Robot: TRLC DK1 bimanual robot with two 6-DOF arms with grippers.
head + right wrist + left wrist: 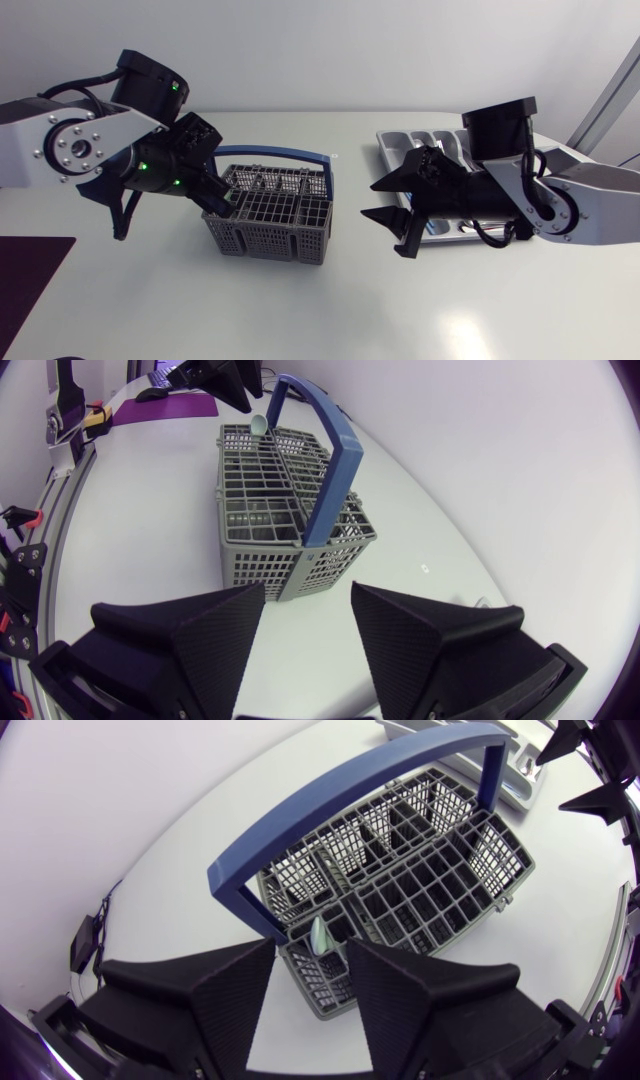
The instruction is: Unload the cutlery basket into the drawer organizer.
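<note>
**A:** What lay furthest left?

**B:** A purple mat [25,272] at the edge of the desk [300,315]. Next, the left gripper [310,948] hung wide open and empty over the left end of the basket [275,215]. A spoon [320,934] stood upright there, bowl up.

**A:** And how did the basket lie?

**B:** Mid-desk, long axis left to right, with the blue handle [285,154] arching along it. The right gripper [370,200], spread and empty, pointed at it. The organizer [392,140] sat partly under that arm.

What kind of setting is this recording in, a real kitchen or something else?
Probably a robot lab bench, not a kitchen: a plain white table holds a grey cutlery basket and a drawer organizer, flanked by a left arm and a right arm.
</note>
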